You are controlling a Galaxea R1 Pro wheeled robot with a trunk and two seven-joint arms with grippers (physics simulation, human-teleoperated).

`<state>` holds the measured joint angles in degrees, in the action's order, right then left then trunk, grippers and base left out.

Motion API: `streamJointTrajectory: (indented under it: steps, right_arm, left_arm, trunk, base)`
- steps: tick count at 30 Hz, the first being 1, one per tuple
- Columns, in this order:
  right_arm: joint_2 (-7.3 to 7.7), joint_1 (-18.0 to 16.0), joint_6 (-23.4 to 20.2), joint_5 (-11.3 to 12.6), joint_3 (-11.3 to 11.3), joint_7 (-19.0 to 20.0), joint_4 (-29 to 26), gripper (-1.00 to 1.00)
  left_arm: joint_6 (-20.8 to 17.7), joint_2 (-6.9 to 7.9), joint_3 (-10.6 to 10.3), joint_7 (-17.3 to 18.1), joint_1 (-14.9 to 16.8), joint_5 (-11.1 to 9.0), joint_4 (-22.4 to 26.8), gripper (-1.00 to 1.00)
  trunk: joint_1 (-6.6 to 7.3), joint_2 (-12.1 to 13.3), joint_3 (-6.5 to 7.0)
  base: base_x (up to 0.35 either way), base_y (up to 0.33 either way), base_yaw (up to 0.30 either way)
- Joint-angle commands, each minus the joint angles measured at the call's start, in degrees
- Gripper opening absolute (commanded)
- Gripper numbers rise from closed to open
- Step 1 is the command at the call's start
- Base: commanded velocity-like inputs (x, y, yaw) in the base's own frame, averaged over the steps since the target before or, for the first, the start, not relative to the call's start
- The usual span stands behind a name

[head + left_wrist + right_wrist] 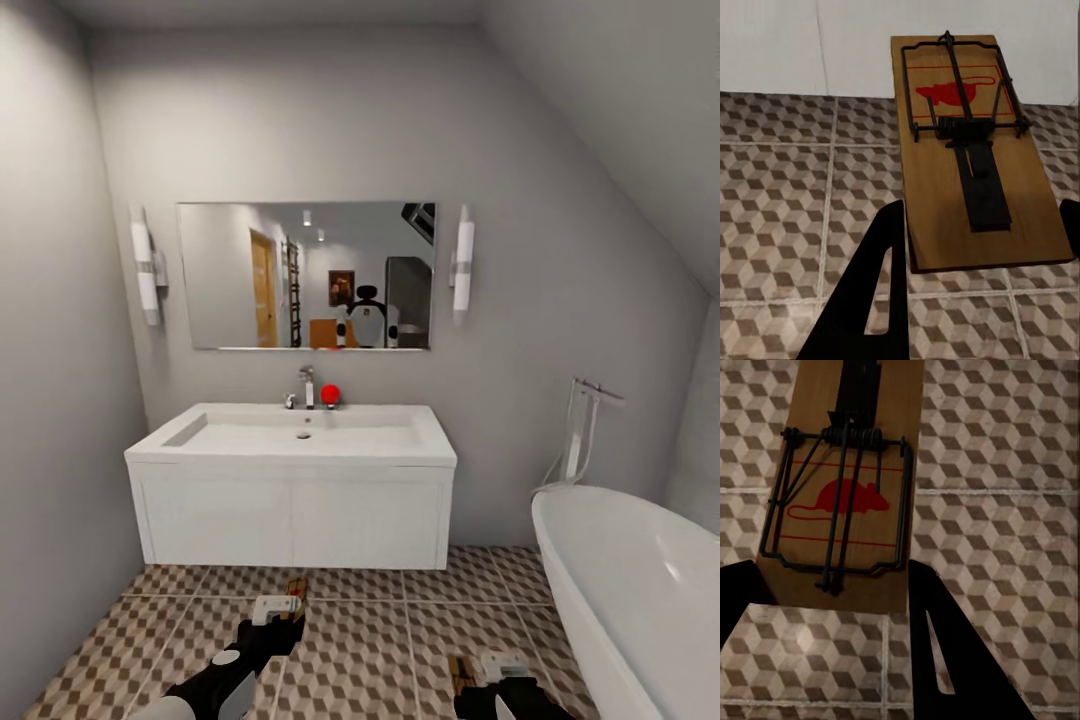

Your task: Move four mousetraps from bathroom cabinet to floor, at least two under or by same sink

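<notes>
In the head view my left gripper (283, 612) hangs low over the bathroom floor (380, 650), just in front of the white wall-hung sink (300, 520), shut on a tan mousetrap (296, 588). My right gripper (493, 670) is further right, near the tub, shut on a second mousetrap (462, 676). The left wrist view has its mousetrap (975, 150) lying flat between the black fingers (881, 285) of the left gripper (982, 217), red mouse mark up, above the tiles. In the right wrist view the right gripper (825, 574) clamps the other mousetrap (847, 487) over the cube-patterned floor (997, 472).
A white oval bathtub (640, 580) fills the right side, with a chrome tap stand (580, 430) behind it. On the sink stand a tap (307, 385) and a red ball (330, 394). Above it hangs a mirror (305, 275). A grey wall (60, 450) closes the left.
</notes>
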<state>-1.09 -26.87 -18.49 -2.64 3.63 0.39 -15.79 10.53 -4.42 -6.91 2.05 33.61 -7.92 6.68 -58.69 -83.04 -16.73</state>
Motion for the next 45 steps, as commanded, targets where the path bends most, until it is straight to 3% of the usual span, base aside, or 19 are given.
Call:
streamJointTrajectory:
  steps: [1,21,29,37,38,40,43,45]
  right_arm:
    - [-0.05,-0.02,-0.32,-0.08,0.42,0.16,-0.12,-1.0]
    - [-0.05,-0.02,0.73,-0.34,0.35,-0.01,-0.12,-1.0]
    - [-0.11,-0.02,1.97,-0.55,0.26,-0.05,-0.12,-1.0]
    - [-0.26,-0.02,1.61,-0.67,0.31,0.11,-1.57,-1.0]
    - [-0.24,-0.02,1.52,-0.67,0.32,0.1,-2.16,-1.0]
    - [-0.32,-0.02,1.04,-0.52,0.37,0.06,-8.66,-1.0]
    - [-0.31,-0.02,-0.01,-0.51,0.42,0.03,-13.01,-1.0]
    - [-0.23,-0.02,-0.86,-0.52,0.46,-0.01,-14.15,-1.0]
  left_arm:
    - [0.31,0.02,-0.48,-0.03,0.05,-0.55,-0.04,-1.0]
    - [0.55,-0.22,-0.41,-0.25,0.05,-0.62,0.23,-1.0]
    - [0.01,-2.95,-0.32,-1.78,0.05,-0.33,0.55,-1.0]
    - [-0.49,-3.51,-0.59,-3.24,0.05,-0.31,2.48,-1.0]
    - [-0.95,-3.54,-0.6,-3.25,0.05,-0.28,3.18,-1.0]
    - [-8.55,-3.8,-0.55,-3.29,0.05,-0.2,9.79,-1.0]
    - [-15.32,-3.78,-0.57,-3.29,0.05,-0.17,17.2,-1.0]
    - [-17.22,-3.74,-0.63,-3.29,0.05,-0.17,20.35,-1.0]
  trunk:
    - [-0.03,-0.04,-0.07]
    - [-0.03,-0.04,-0.07]
    - [-0.03,-0.04,-0.07]
    - [-0.03,-0.04,-0.07]
    - [-0.03,-0.04,-0.07]
    - [-0.03,-0.04,-0.07]
    - [-0.03,-0.04,-0.07]
    - [-0.25,-0.44,-0.25]
  base:
    - [0.302,0.0,-0.065]
    - [0.038,0.0,-0.007]
    - [0.0,0.0,0.0]
    - [0.0,0.0,0.0]
    - [0.0,0.0,0.0]
    - [0.0,0.0,0.0]
    - [0.0,0.0,0.0]
    - [0.0,0.0,0.0]
